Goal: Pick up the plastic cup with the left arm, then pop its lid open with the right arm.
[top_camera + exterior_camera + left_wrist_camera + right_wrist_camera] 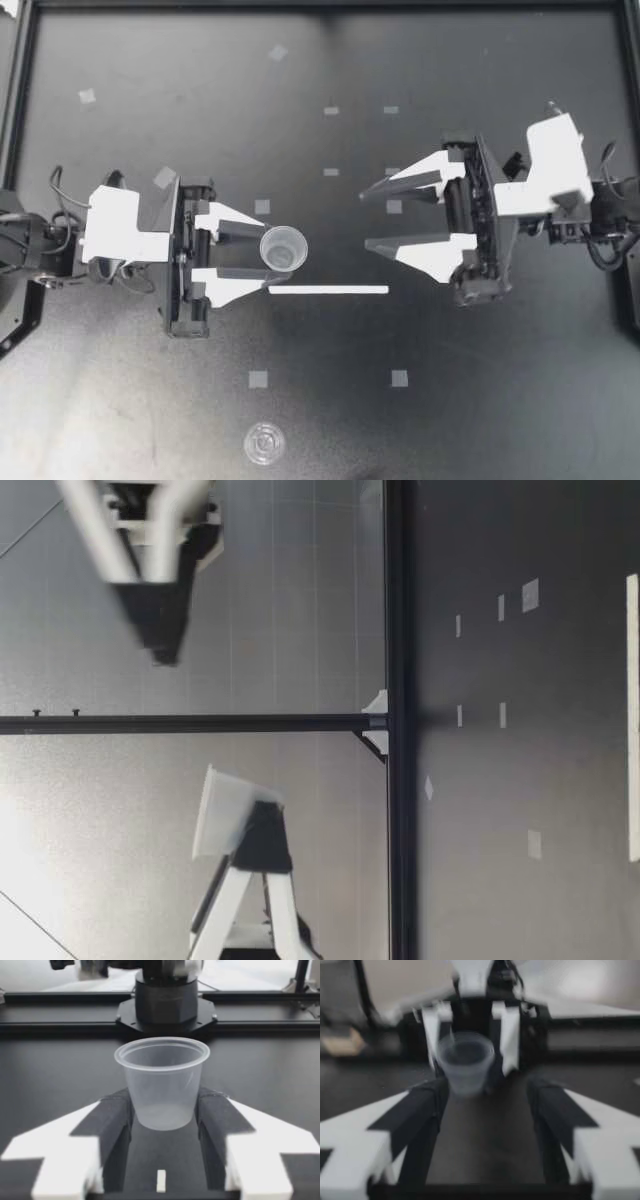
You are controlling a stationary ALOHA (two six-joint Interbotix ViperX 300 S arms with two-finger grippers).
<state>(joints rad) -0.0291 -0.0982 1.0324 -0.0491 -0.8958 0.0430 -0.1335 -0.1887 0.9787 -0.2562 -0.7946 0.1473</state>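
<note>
My left gripper [265, 250] is shut on a small clear plastic cup [283, 248], which it holds upright with the rim up. In the left wrist view the cup [161, 1082] is empty and sits between both dark fingers [116, 1121]. The low view shows the cup [222, 813] lifted well above the table in my left gripper [262, 837]. My right gripper [365, 220] faces the cup from a short way off, open, with nothing between its fingers. Seen from the right wrist, the cup [465, 1062] is ahead of my open right gripper [487, 1105].
A long white strip [328, 289] lies on the black table just in front of my left gripper. A clear round lid [264, 441] lies near the table's front edge. Small grey tape squares [258, 379] dot the surface. A dark arm base [167, 995] stands beyond the cup.
</note>
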